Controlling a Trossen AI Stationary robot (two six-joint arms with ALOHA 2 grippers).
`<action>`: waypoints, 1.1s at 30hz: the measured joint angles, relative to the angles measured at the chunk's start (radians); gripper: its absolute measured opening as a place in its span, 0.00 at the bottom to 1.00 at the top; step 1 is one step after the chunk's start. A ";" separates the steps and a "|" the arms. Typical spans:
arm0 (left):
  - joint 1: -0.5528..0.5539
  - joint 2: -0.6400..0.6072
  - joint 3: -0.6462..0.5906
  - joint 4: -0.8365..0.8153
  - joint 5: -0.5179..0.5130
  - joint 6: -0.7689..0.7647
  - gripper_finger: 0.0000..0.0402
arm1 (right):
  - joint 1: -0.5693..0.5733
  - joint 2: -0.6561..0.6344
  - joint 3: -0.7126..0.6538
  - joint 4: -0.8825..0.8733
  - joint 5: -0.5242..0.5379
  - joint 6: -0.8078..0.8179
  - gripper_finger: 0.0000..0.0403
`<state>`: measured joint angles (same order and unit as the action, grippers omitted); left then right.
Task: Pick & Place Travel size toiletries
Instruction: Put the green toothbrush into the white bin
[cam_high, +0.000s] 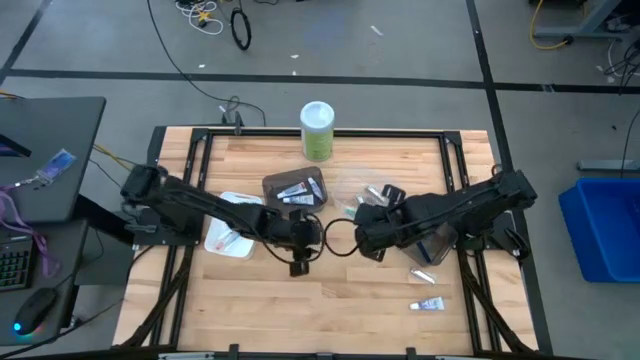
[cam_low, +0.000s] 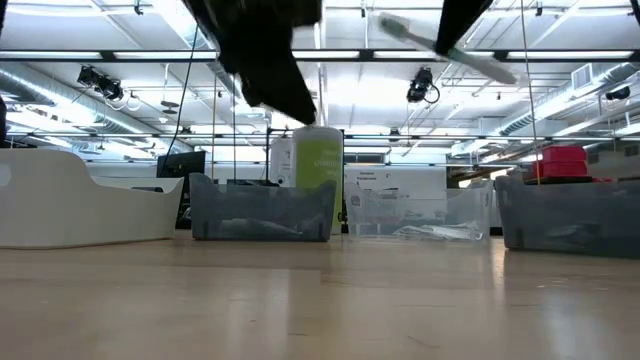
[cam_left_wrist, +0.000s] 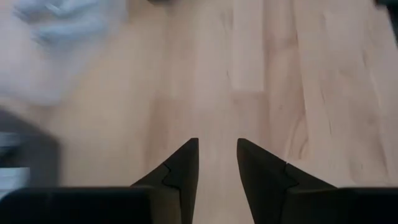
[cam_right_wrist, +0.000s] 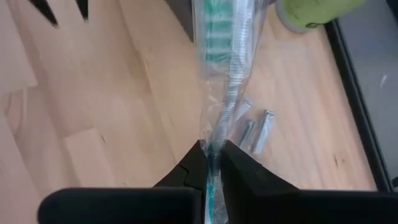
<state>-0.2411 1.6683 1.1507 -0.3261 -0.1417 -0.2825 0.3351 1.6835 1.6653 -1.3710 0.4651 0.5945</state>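
While the right gripper (cam_right_wrist: 212, 163) is aloft | fingers clamped on wrapped toothbrush (cam_right_wrist: 219, 68) jutting beyond tips | left gripper (cam_left_wrist: 217, 163): fingers apart, nothing between, over counter (cam_left_wrist: 280, 81) | advice: hold firm, release low into tray.

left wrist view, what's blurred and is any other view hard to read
Left wrist view: the open left end effector is sharp, the pale shapes beyond smeared. Low view: backlit arms are dark silhouettes. Right wrist view: the clear-wrapped green-bristled toothbrush held in the right end effector is clear enough to read.
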 joint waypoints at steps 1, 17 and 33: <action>-0.004 -0.037 0.000 -0.021 -0.027 0.000 0.29 | 0.000 -0.013 0.000 -0.008 0.002 0.000 0.07; -0.063 -0.405 -0.344 0.471 -0.220 0.228 0.29 | 0.006 -0.270 -0.486 0.944 0.048 -0.453 0.07; 0.025 -0.211 -0.503 0.992 -0.214 0.268 0.32 | -0.217 -0.255 -0.663 1.527 -0.467 -0.566 0.08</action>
<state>-0.2158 1.4576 0.6474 0.6659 -0.3557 -0.0148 0.1182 1.4284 1.0023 0.1558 -0.0023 0.0281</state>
